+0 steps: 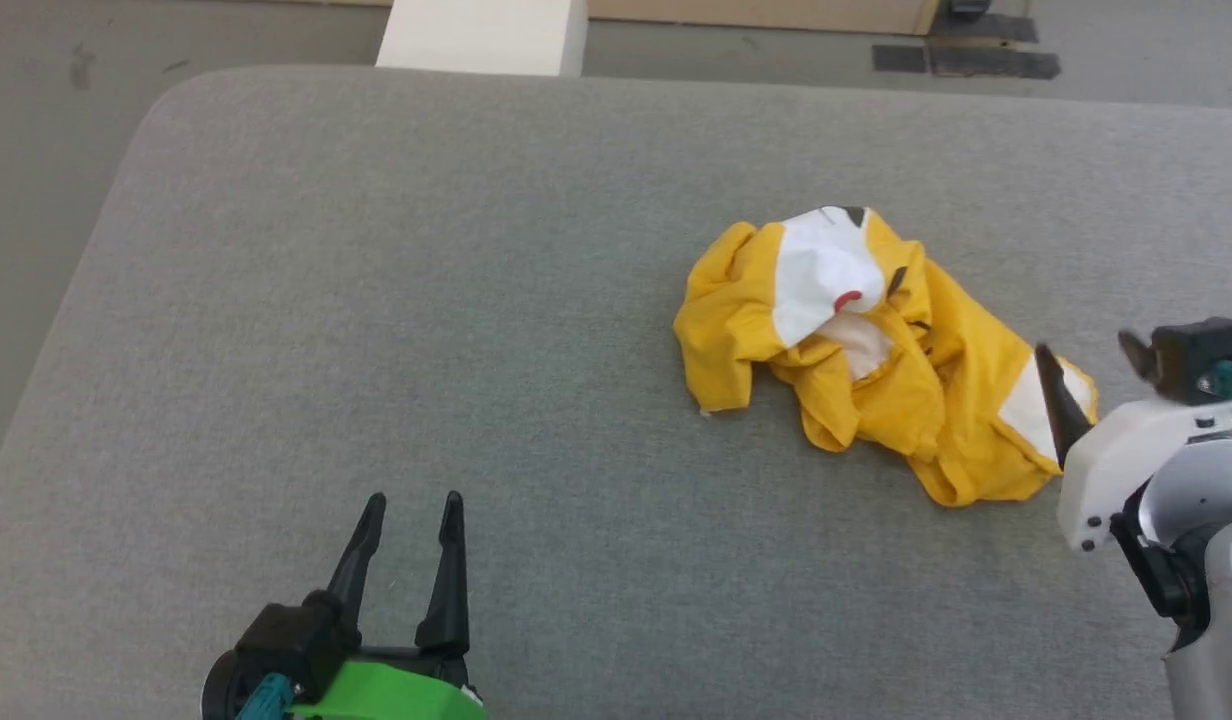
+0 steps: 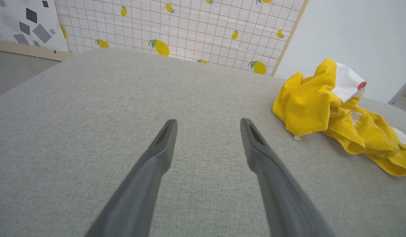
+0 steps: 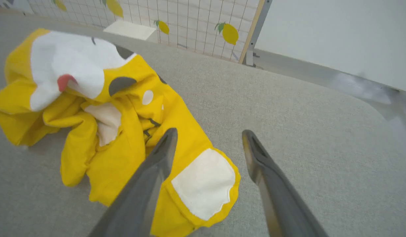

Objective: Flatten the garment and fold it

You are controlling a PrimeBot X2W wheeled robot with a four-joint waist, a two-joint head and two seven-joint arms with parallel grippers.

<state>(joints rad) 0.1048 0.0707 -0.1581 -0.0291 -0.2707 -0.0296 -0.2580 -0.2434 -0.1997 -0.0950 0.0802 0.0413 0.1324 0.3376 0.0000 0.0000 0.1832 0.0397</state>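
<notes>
The garment (image 1: pixel 876 360) is a bright yellow shirt with white patches, a red spot and black marks, lying crumpled in a heap right of the table's centre. It also appears at the right in the left wrist view as the garment (image 2: pixel 334 112) and spreads across the left in the right wrist view as the garment (image 3: pixel 117 121). My right gripper (image 1: pixel 1091 360) hovers open at the heap's right end, with one finger over a white patch (image 3: pixel 204 181) and nothing between the fingers. My left gripper (image 1: pixel 412 505) stands open near the front edge, well left of the heap.
The grey fabric table top (image 1: pixel 376 300) has a rounded far-left corner. A white box (image 1: pixel 481 35) stands beyond the far edge. A lemon-print grid panel (image 2: pixel 176 29) and a pale wall (image 3: pixel 338 29) rise behind the table.
</notes>
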